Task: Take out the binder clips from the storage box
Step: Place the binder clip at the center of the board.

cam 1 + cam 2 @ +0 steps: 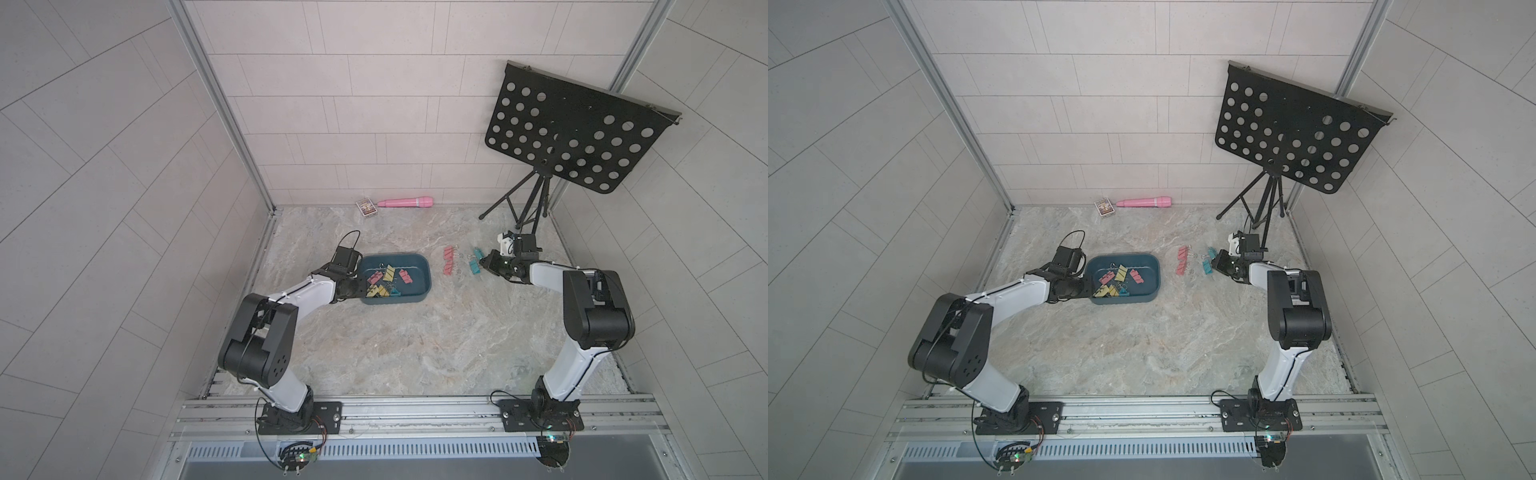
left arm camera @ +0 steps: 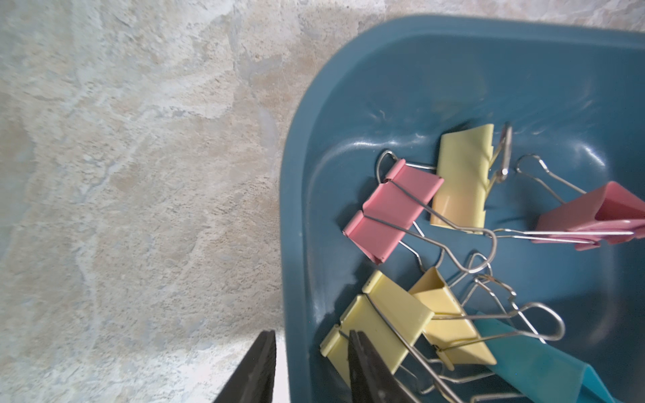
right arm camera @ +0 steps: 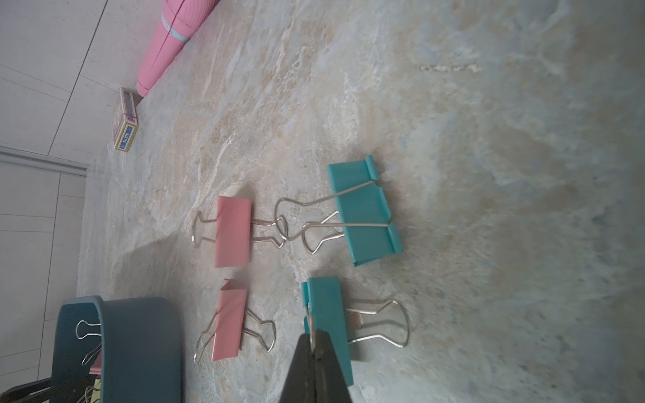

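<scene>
The dark teal storage box [image 1: 417, 286] [image 1: 1148, 282] sits left of centre with several pink, yellow and teal binder clips [image 1: 384, 280] [image 2: 391, 209] inside. My left gripper [image 1: 362, 289] [image 2: 311, 333] straddles the box's left wall [image 2: 295, 244], one finger outside and one inside against a yellow clip [image 2: 380, 324], open around the wall. To the right of the box, pink clips [image 1: 448, 259] [image 3: 233, 230] and teal clips [image 1: 478, 252] [image 3: 363, 213] lie on the table. My right gripper [image 1: 483, 262] [image 3: 314, 343] is shut on the wire handle of the nearer teal clip [image 3: 328, 314].
A long pink cylinder [image 1: 405, 202] and a small printed card box [image 1: 366, 207] lie against the back wall. A black perforated music stand [image 1: 573, 133] on tripod legs stands at the back right, just behind my right arm.
</scene>
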Controlling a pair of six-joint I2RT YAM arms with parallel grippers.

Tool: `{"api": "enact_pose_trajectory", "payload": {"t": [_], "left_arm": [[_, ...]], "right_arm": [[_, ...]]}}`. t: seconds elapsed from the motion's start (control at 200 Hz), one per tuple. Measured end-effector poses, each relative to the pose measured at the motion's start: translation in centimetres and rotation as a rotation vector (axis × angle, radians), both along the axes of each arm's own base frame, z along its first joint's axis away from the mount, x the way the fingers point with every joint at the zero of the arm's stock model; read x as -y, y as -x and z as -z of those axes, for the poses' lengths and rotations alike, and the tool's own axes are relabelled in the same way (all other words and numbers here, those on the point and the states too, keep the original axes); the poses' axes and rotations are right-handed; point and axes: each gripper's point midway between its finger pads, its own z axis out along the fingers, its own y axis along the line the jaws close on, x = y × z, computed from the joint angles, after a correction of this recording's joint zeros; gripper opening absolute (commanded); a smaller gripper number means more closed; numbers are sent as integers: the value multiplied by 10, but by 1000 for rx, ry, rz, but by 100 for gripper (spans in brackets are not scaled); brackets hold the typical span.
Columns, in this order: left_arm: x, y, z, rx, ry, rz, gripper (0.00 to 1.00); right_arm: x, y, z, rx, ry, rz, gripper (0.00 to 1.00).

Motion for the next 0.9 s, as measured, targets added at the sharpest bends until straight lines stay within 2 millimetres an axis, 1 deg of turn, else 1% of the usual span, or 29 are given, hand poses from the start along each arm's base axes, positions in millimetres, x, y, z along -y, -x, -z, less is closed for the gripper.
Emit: {"api": "enact_pose_trajectory", "payload": {"t": [0.495,0.655,0.806,0.901], "left_arm": [[0,0,0,0,0,0,42],[0,0,0,0,0,0,42],[0,0,0,0,0,0,42],[0,0,0,0,0,0,42]], "right_arm": [[4,-2,3,14,-22,1,0],[5,-2,4,12,-27,1,5],[5,-2,4,9,-32,2,12],[5,0,6,1,-33,3,15]]}}
